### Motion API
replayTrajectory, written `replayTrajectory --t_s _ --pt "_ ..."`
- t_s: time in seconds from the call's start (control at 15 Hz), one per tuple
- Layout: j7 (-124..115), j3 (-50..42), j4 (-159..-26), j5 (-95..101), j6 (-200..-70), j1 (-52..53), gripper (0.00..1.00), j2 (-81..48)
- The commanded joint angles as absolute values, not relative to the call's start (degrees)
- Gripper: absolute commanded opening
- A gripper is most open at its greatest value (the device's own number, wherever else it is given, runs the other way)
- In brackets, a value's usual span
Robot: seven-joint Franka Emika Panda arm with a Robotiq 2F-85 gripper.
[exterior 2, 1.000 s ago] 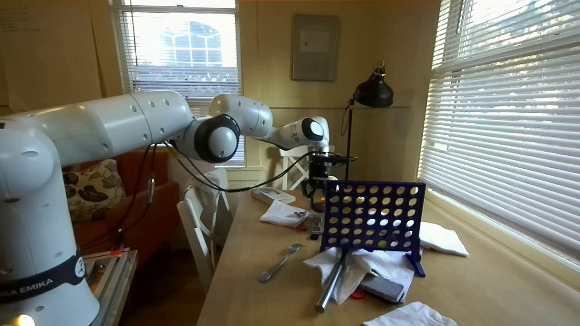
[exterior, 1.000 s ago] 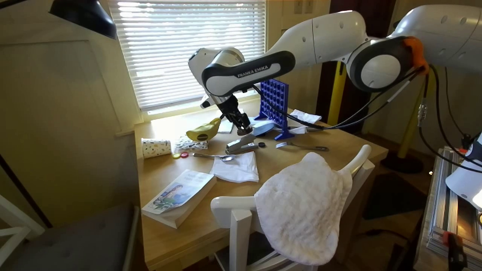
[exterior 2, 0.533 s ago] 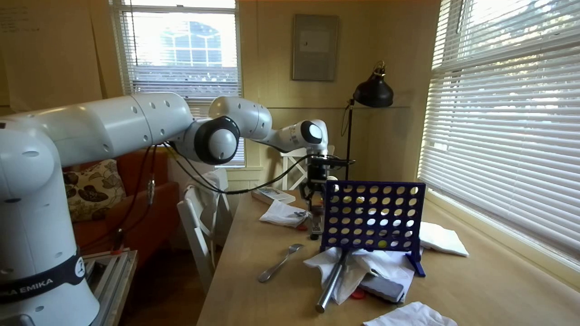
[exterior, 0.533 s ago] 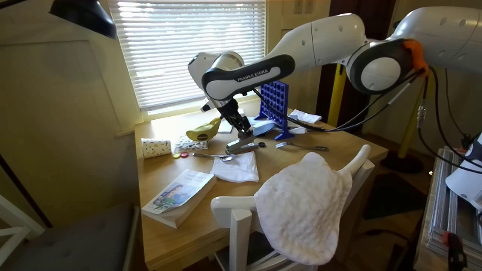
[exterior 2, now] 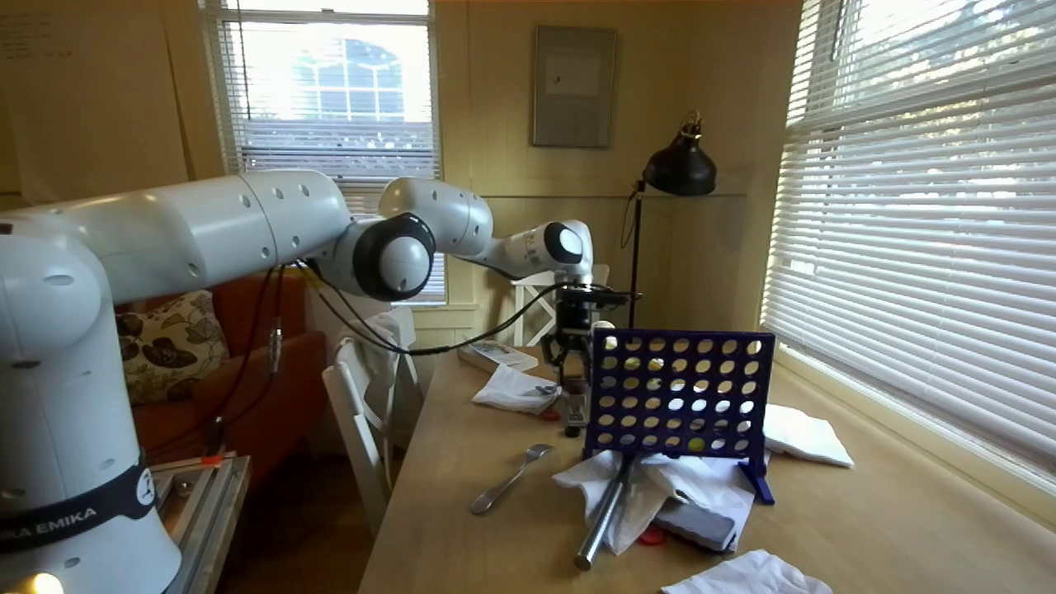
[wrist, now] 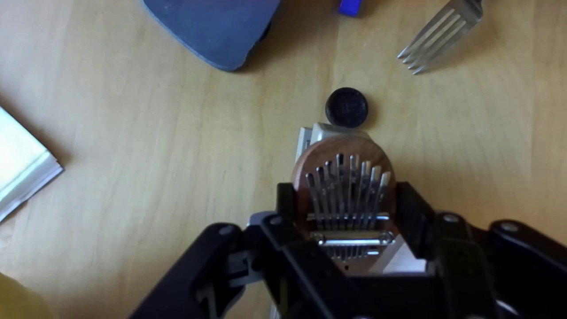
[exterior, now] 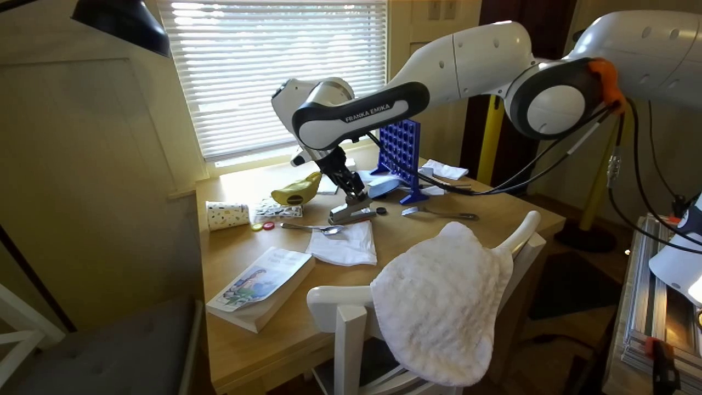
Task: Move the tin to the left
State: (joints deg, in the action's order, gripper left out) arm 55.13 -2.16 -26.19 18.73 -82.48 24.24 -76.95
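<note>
Nothing in view is clearly a tin. My gripper [wrist: 345, 196] is shut on a small round wooden thumb piano with metal tines [wrist: 347, 208], one finger on each side. The thumb piano is just above a grey stapler [exterior: 343, 213], whose end shows past it in the wrist view [wrist: 328, 130]. I cannot tell whether the two touch. In both exterior views the gripper [exterior: 357, 196] points down low over the table, and the thumb piano is small and dark below it [exterior 2: 575, 384].
A black disc [wrist: 347, 107] lies beside the stapler's end. Nearby are a fork [exterior: 441, 214], a blue game frame [exterior: 400, 145], a blue-grey object [wrist: 217, 26], a yellow banana pouch [exterior: 298, 190], a napkin [exterior: 345, 249] with a spoon [exterior: 329, 231], a patterned cylinder [exterior: 227, 215] and a book [exterior: 263, 285].
My gripper has come down with the thumb piano, closer to the stapler. The arm has lowered slightly. The other things on the table have not moved.
</note>
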Motion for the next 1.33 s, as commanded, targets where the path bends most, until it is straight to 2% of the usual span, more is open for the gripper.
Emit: replayTrajectory --t_s 0.0,0.2,0.27,0.93,1.27 --pt "54.0 -2.0 -25.3 17.9 -81.7 24.5 0.75 -77.5" --pt "54.0 -1.9 -25.3 17.9 -81.7 24.6 0.97 -77.4" --pt "54.0 -1.9 -25.3 18.0 -81.7 24.7 1.0 -77.4" --pt "54.9 -3.0 -26.0 19.6 -82.8 26.9 1.0 -76.4" --pt "53.3 -4.6 -25.8 21.7 -87.6 29.3 1.0 -75.0"
